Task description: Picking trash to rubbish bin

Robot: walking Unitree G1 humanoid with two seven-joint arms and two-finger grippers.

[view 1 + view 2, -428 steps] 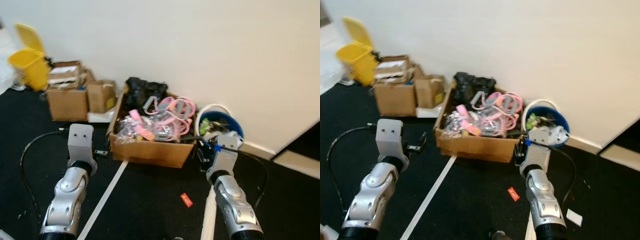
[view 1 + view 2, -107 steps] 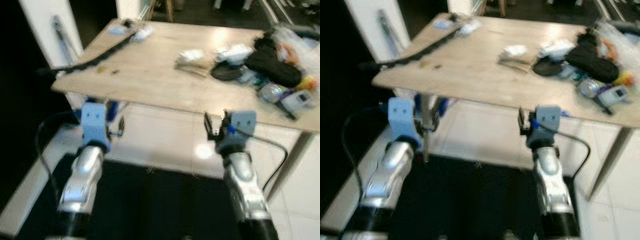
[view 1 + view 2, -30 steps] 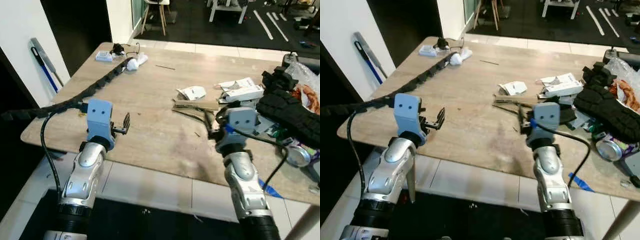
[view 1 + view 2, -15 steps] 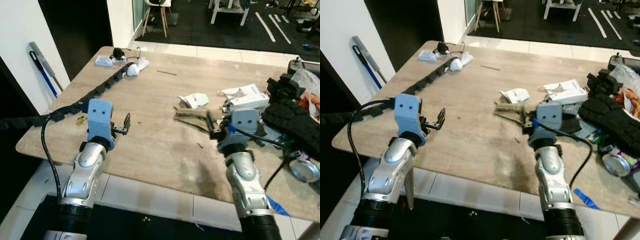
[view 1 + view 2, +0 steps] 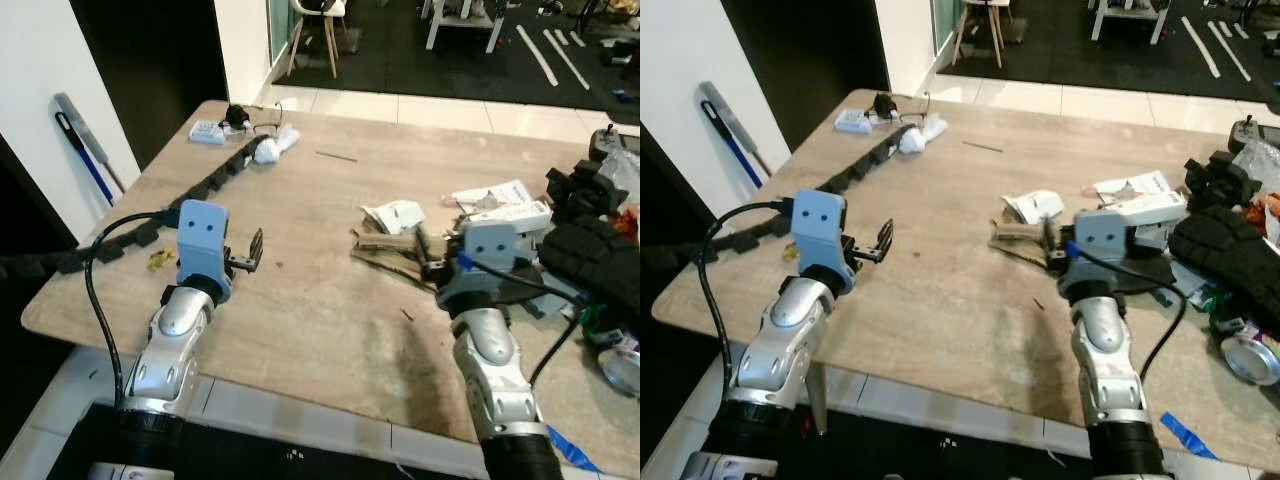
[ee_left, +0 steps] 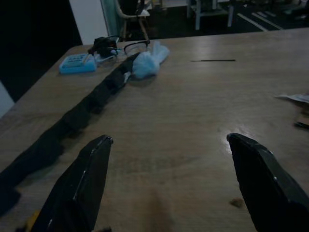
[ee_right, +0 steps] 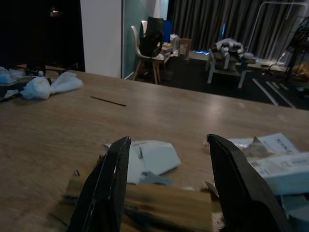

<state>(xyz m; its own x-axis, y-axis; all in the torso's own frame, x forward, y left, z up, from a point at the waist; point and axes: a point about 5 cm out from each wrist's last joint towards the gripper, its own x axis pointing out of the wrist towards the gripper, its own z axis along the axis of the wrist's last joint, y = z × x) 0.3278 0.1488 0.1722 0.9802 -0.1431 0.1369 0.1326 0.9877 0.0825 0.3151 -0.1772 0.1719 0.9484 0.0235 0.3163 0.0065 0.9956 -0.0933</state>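
Two grippers (image 5: 252,252) (image 5: 424,252) over cluttered wooden table (image 5: 310,300); beyond, seemingly dark room.

Workshop-like room: cluttered wooden table (image 5: 320,290).

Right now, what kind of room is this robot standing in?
It looks like a workshop or office space rather than a lived-in home, though I can't be sure. A big wooden table holds a cable chain and scattered paper scraps, and a chair stands on the dark floor beyond.
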